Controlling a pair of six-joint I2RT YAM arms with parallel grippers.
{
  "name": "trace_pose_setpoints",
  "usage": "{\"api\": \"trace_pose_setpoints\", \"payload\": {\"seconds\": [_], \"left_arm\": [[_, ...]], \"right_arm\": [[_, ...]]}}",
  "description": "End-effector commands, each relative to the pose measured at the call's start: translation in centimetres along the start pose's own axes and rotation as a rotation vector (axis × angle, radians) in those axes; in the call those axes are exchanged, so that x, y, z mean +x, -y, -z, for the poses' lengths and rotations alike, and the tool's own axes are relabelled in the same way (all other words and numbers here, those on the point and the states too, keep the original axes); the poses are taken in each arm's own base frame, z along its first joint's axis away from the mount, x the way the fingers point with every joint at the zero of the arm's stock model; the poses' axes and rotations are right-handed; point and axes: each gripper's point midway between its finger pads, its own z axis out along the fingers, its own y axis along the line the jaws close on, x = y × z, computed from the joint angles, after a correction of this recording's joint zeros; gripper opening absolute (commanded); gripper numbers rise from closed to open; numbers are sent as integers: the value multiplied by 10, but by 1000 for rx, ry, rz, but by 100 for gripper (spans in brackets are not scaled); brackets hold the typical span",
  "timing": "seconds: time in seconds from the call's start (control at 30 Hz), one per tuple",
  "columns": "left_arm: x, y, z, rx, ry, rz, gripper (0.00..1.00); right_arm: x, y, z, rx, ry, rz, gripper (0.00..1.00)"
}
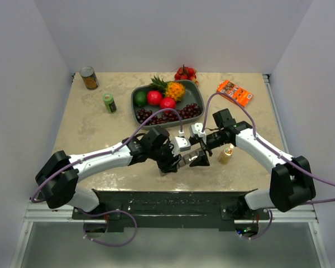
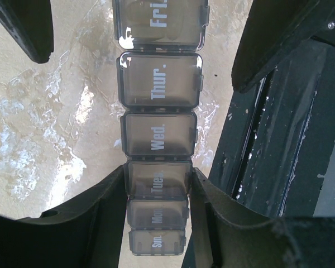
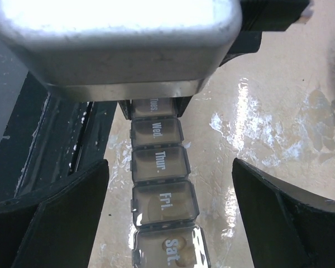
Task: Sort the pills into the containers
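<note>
Worktop, beige and marbled, fills the top view, and close to its near edge the left gripper and the right gripper meet almost tip to tip. Just beside the right gripper stands a small amber plastic bottle. Farther back are a big grey oval tray of fruit, a small green jar, a round tin can and an orange foil packet. In the left wrist view, a long, narrow dark-grey plastic strip of square lidded compartments is held up above the worktop, near the black rail and parallel to it. Its lids read Sun., Mon., Tues., Wed., Thur. and Fri., and all look down. The left gripper's black fingers press against both long sides of the strip at the Mon. and Tues. compartments, clamped on it. In the right wrist view the strip runs up the middle from Sat. to Tues. The right gripper's fingers are spread wide, one on each side of the Fri. compartment, apart from it and holding nothing.
</note>
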Motion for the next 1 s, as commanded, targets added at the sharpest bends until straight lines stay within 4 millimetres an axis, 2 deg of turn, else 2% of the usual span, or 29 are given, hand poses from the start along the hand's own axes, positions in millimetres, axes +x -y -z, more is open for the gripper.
{"api": "trace_pose_setpoints", "payload": {"seconds": [0.0,0.3,0.37,0.43,0.47,0.53,0.7,0.83,0.97], "left_arm": [[-33,4,3,18,92,-40,0],[-30,-1,8,-26,93,-40,0],[-25,-5,7,-47,81,-38,0],[-17,-12,4,-82,52,-32,0],[-12,-15,2,-94,35,-26,0],[-1,-24,-2,-132,4,-14,0],[19,-38,-15,-191,-62,12,0],[23,-46,-28,-202,-88,22,0],[23,-56,-43,-224,-102,35,0]], "right_arm": [[-2,0,-4,-2,13,-5,92],[6,2,-4,16,-26,-4,82],[5,2,-3,20,-30,-1,83],[1,4,0,34,-24,-20,94],[-7,7,3,49,-10,-14,99],[-13,16,15,89,16,-34,99],[-13,34,52,223,15,-56,99],[-8,48,79,337,-7,-80,99],[-5,51,90,383,2,-92,99]]}}
